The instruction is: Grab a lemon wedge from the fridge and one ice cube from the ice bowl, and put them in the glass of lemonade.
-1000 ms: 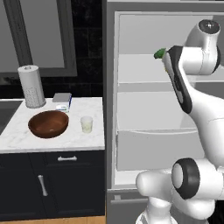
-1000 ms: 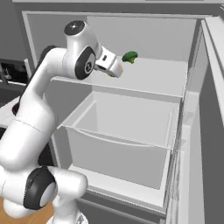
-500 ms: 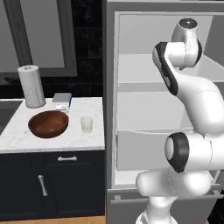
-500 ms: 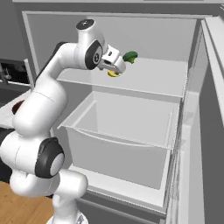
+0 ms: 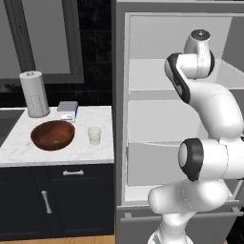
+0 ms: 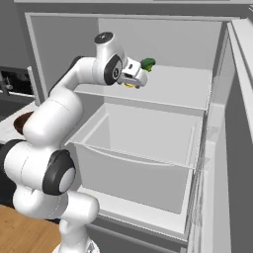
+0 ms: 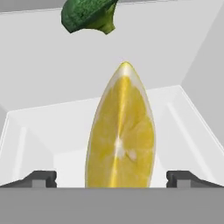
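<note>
The lemon wedge (image 7: 121, 140) stands on edge on the fridge (image 6: 174, 90) upper shelf, between my gripper's (image 7: 111, 178) open jaws with a gap on each side. In the right base view the gripper (image 6: 133, 79) reaches over the shelf and the yellow lemon wedge (image 6: 129, 85) peeks out just below it. On the counter left of the fridge (image 5: 143, 71) sit the brown ice bowl (image 5: 52, 134) and the glass of lemonade (image 5: 95, 135). I cannot make out the ice cube inside the bowl.
A green broccoli lump (image 6: 147, 63) lies on the shelf just behind the wedge, and also appears as broccoli (image 7: 89, 15) in the hand view. A white paper-towel cylinder (image 5: 34, 94) and a small box (image 5: 67, 108) stand behind the bowl. A deep pale drawer (image 6: 138, 163) sits below the shelf.
The arm has swung its elbow round and pushed the hand deeper onto the upper shelf, closing in on the lemon wedge. The jaws have stayed open.
</note>
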